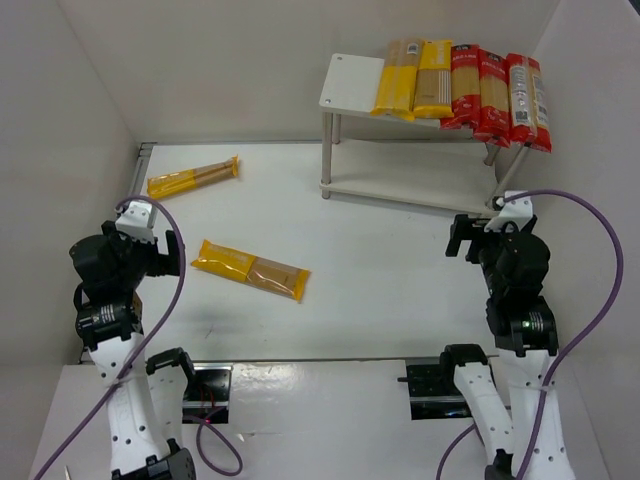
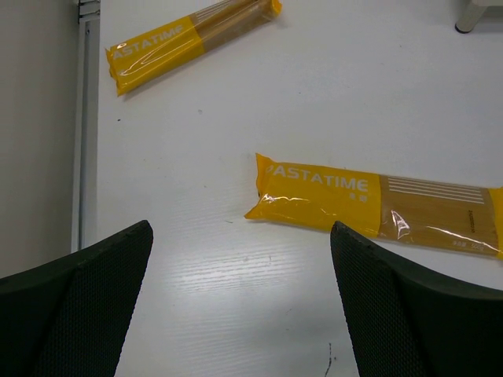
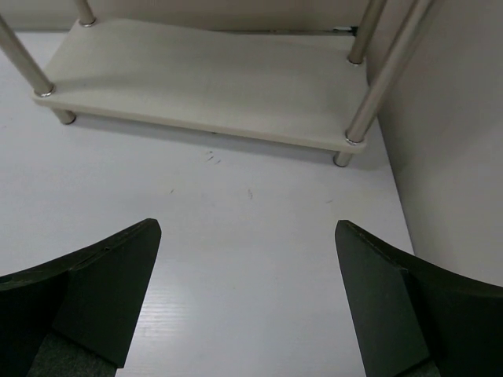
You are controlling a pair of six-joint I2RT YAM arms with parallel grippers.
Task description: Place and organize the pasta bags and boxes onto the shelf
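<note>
**Two yellow packs left on the tabletop; both pincers empty.** My left pincer [image 2: 244, 314] stands wide with nothing between its fingers [image 2: 86, 298]. It sits above bare tabletop [image 1: 380, 270], just short of the near yellow pack [image 2: 377, 204]. This pack lies flat and slightly askew. Its printed end is toward my left side and its clear window shows tan spaghetti at the other end. The far yellow pack [image 1: 192, 177] lies near the left wall, well apart from the first. My right pincer [image 3: 247, 306] is equally wide and empty, and it faces the lower board [image 3: 212, 86] of the shelf [image 1: 350, 85], which carries nothing. The top board holds two yellow packs [image 1: 398, 78] and three red packs [image 1: 493, 95] side by side, filling its right part; the left part is bare.

**Handling, as I judge it.** The pack looks light. The bundle of dry strands should be stiff along its length but brittle, so a hard squeeze or a drop may snap them. The glossy film looks slippery and gives way a little under pressure. The sealed ends are thin flaps and offer a poor hold.

**Where to take hold.** I would close across the narrow width near mid-length, one finger on each long edge. The pack should then hang level and not swing.
</note>
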